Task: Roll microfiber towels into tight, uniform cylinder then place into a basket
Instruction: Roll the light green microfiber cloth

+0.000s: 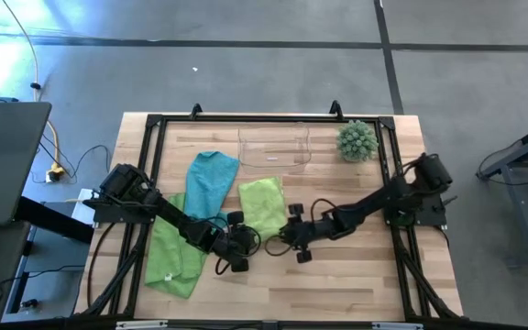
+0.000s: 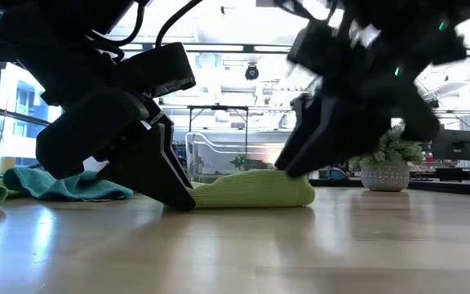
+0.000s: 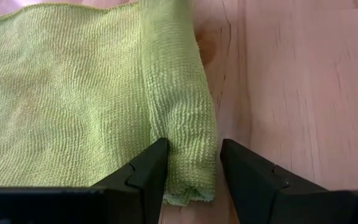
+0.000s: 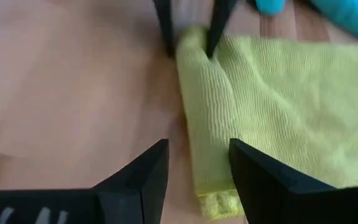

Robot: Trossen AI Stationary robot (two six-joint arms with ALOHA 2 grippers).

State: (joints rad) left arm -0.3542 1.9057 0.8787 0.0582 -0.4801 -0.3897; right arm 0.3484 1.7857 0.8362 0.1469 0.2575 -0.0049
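In the lower middle of the high view, the half-rolled lime towel [image 1: 262,207] lay with its roll's long axis spanning both arms, the left gripper [image 3: 191,168] and right gripper [image 4: 197,168] each part open around one end.

A round, spiky green plant ball [image 1: 357,140] in a pale speckled pot [image 2: 384,175] is sitting at about one o'clock on the light wooden slatted table [image 1: 337,284]. A dark laptop [image 1: 3,160] is resting off the table at nine o'clock, with a yellow cable [image 1: 51,147] trailing beside it across the grey floor [image 1: 246,64].
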